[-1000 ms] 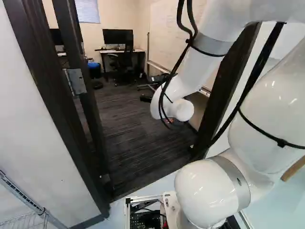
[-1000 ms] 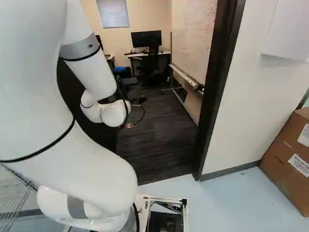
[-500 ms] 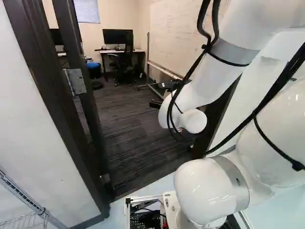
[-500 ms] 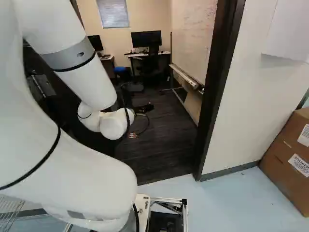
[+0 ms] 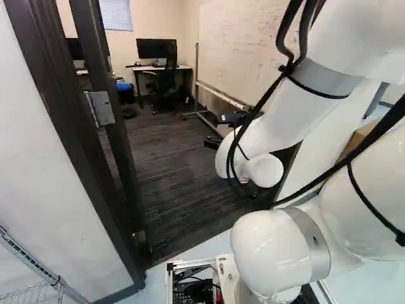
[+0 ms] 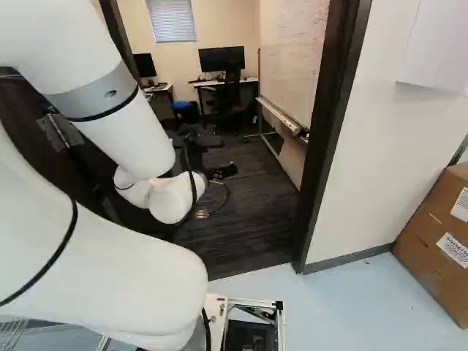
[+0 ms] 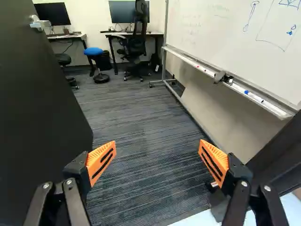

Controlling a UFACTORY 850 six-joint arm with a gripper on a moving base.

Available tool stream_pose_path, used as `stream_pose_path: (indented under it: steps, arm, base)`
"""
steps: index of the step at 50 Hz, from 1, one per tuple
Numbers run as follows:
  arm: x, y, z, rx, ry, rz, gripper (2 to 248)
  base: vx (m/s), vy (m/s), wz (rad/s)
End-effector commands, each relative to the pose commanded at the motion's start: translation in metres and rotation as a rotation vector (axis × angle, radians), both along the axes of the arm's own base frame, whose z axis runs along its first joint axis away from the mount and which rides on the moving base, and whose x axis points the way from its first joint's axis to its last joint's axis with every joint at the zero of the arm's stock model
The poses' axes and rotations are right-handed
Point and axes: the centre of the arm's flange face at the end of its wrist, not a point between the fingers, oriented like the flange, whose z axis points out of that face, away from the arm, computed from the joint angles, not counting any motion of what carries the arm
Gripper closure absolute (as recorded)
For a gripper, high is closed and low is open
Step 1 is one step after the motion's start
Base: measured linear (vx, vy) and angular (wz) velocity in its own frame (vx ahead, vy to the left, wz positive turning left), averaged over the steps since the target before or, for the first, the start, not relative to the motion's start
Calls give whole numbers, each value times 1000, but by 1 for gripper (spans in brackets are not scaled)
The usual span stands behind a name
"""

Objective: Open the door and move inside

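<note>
Dark striped carpet (image 7: 141,127) covers the room beyond the doorway, with pale walls behind it. Swung inward, the dark door (image 7: 37,122) stands open at the near left of the wrist view, showing its broad face. Its metal hinge (image 5: 100,108) shows at the left of the left base view. On the opening's right, the dark door frame (image 6: 333,124) rises near the gripper (image 6: 221,171). The hand is released: its orange pads (image 7: 101,160) stand wide apart, carpet visible between them. The white arm (image 5: 285,120) reaches through the opening.

Further along the right side, a whiteboard (image 7: 225,37) narrows the room, its tray (image 7: 244,92) holding markers and its wheeled stand (image 7: 164,66) reaching down to the carpet. At the far end are a desk (image 7: 157,34) with a monitor (image 7: 129,11), a black office chair (image 7: 136,44) and, left of it, a blue-seated stool (image 7: 93,51). Outside, near right, a cardboard box (image 6: 431,234) sits beside the wall on the pale floor (image 6: 351,307).
</note>
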Motion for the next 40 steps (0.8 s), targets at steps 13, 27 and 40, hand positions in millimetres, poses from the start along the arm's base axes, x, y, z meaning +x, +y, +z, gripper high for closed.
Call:
stream_pose_path:
  steps: [13, 27, 40]
  arm:
    - [-2, -1, -1, 0, 1, -4, 3]
    - [-2, -1, -1, 0, 1, -4, 3]
    - [-2, -1, -1, 0, 1, -4, 3]
  base:
    - [0, 0, 0]
    - [0, 0, 0]
    - [7, 34, 124]
